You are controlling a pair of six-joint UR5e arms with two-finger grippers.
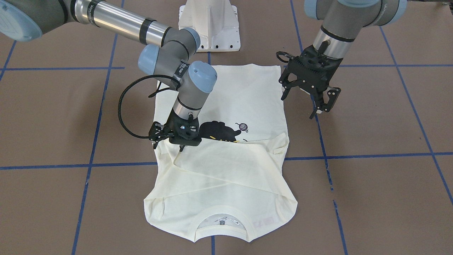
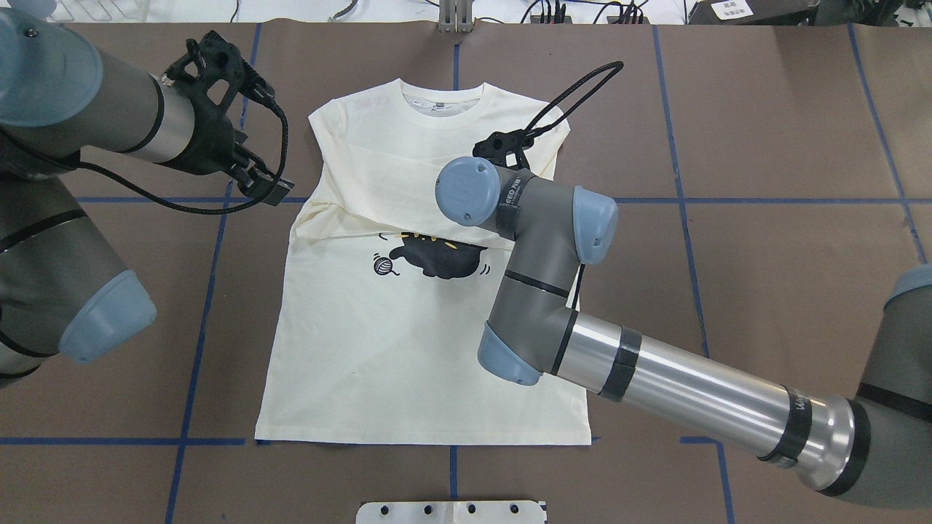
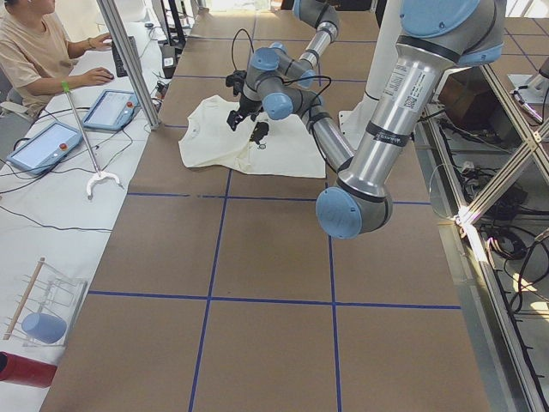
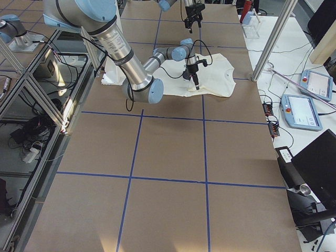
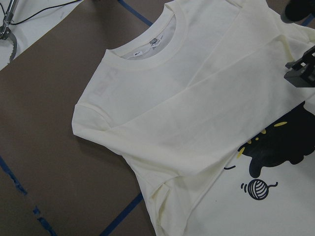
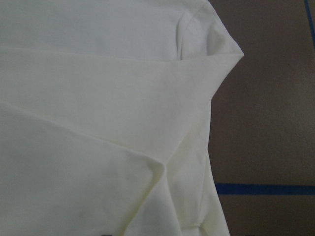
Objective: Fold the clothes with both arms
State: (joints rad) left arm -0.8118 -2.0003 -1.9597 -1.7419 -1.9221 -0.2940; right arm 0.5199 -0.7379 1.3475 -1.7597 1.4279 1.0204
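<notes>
The cream-white shirt point(image 1: 226, 177) lies flat on the brown table, print side up, collar away from the robot, with the body cloth folded across the chest. The black cat print point(image 1: 217, 131) and the black-and-white yarn ball point(image 1: 242, 126) show below the fold; the lettering is hidden. My right gripper point(image 1: 169, 144) is low over the folded cloth at the shirt's right side, its jaws apart and empty; its wrist view shows cloth and part of the table. My left gripper point(image 1: 300, 102) hovers open and empty beside the shirt's left edge, clear of the cloth. The shirt point(image 2: 408, 327) also shows in the overhead view.
The white pedestal base point(image 1: 208, 24) stands at the robot's edge of the table. Blue tape lines point(image 1: 354, 156) cross the brown surface. An operator point(image 3: 34, 51) sits at a side bench with tablets point(image 3: 43, 146).
</notes>
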